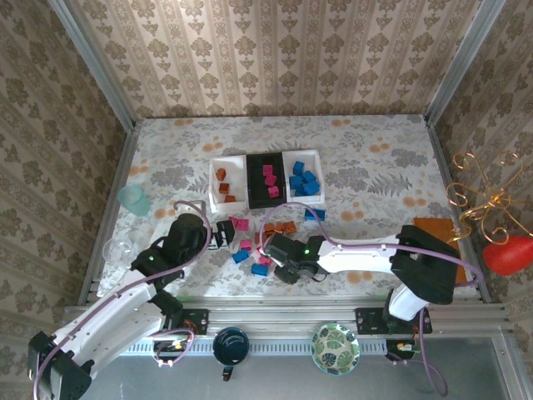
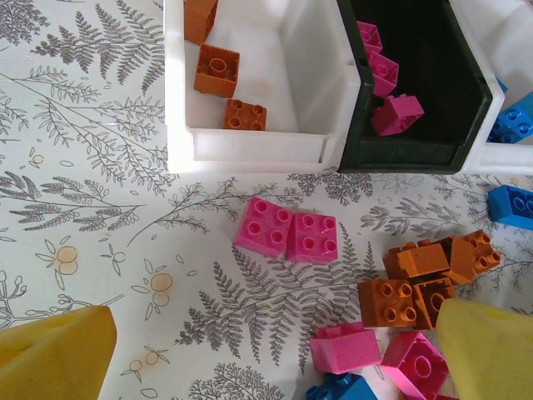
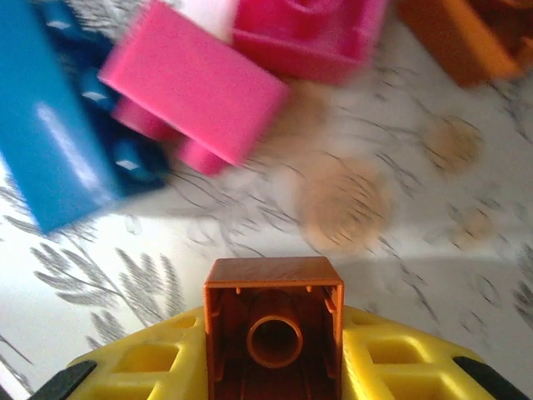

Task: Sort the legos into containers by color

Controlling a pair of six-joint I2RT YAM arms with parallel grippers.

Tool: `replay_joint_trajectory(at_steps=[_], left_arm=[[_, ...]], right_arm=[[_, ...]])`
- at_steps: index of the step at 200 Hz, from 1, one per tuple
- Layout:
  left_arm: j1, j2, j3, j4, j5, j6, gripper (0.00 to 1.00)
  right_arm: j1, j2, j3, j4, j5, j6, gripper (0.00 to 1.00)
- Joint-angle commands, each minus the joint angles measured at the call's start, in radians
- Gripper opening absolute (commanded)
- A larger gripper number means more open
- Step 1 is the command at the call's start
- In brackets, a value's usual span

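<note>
My right gripper is shut on an orange lego, held with its hollow underside facing the camera just above the table. Blurred pink legos and a blue lego lie beyond it. In the top view the right gripper is in the loose pile before the containers. The left gripper hangs open over the table, with two pink legos ahead and an orange heap to its right. The left white tray holds orange legos, the black tray pink ones, the right white tray blue ones.
A pale green cup and a clear glass stand at the left edge. A brown card lies at the right. A dark cup and a green-patterned bowl sit on the near rail.
</note>
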Motion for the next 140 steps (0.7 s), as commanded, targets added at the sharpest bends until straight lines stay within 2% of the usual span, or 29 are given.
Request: replay_joint_trajectory(at_steps=[1,30,44,84,140], left_arm=[[0.008,-0.006,0.001,0.009,0.011,0.003,1.00],[0.009,-0.005,0.004,0.008,0.002,0.001,1.00],[0.009,-0.006,0.004,0.002,-0.002,-0.003,1.00],[0.011,-0.009,0.016,-0.019,0.000,-0.012,1.00],[0.014,-0.024,0.012,-0.033,0.005,-0.021,1.00]], right_arm=[[-0.057,-0.110,-0.041,0.019,0.013,0.047,0.31],[-0.156,-0.202,0.003,0.082,-0.077,0.045,0.31],[-0.188,-0.190,0.075,0.124,-0.126,0.034,0.31],[-0.214,0.078,0.398,0.185,-0.226,-0.006,0.30],[-0.279,0.460,0.829,0.173,-0.300,0.085,0.31]])
